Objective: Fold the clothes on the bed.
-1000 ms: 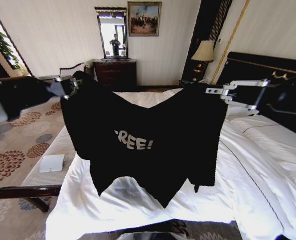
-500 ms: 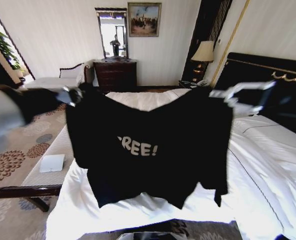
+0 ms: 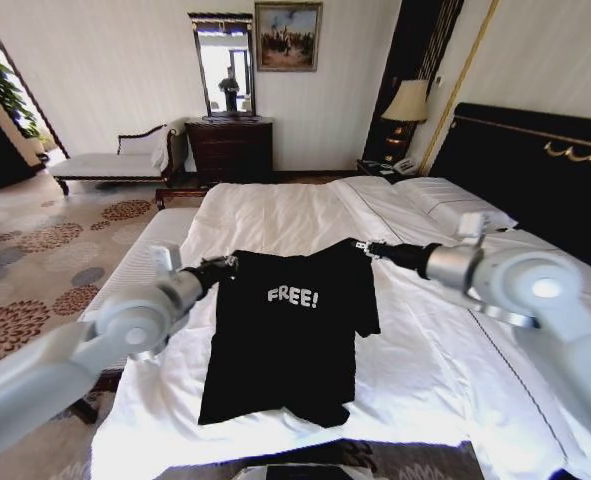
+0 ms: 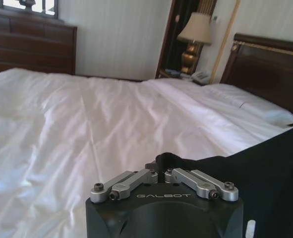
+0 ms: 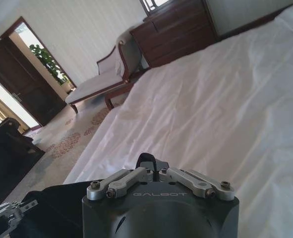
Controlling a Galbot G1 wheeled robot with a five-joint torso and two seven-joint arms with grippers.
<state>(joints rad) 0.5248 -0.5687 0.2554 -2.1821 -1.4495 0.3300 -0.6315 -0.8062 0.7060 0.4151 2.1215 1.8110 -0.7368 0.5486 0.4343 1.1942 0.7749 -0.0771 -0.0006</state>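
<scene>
The clothes are one black T-shirt [image 3: 285,350] with white "FREE!" lettering, its lower part on the white bed [image 3: 275,205] and its top still held up, collar toward the far side and hem near the front edge. My left gripper [image 3: 225,264] is shut on its left shoulder; in the left wrist view its fingertips [image 4: 161,162] pinch a fold of the black fabric [image 4: 265,168]. At the right shoulder my right gripper [image 3: 363,246] is shut on the fabric, low over the sheet. The right wrist view has that gripper [image 5: 149,162] closed, with the shirt [image 5: 52,210] beside it at the lower left.
White pillows [image 3: 455,203] lie against the dark headboard [image 3: 535,160] on the right. A lamp [image 3: 407,102] stands beyond the bed. A dark dresser [image 3: 230,145] with a mirror and a pale chaise [image 3: 115,160] line the far wall. Patterned carpet [image 3: 35,260] lies to the left.
The shirt hung spread in the air between my two raised grippers. Both arms have come down and forward, and only the shirt's lower part now lies on the sheet.
</scene>
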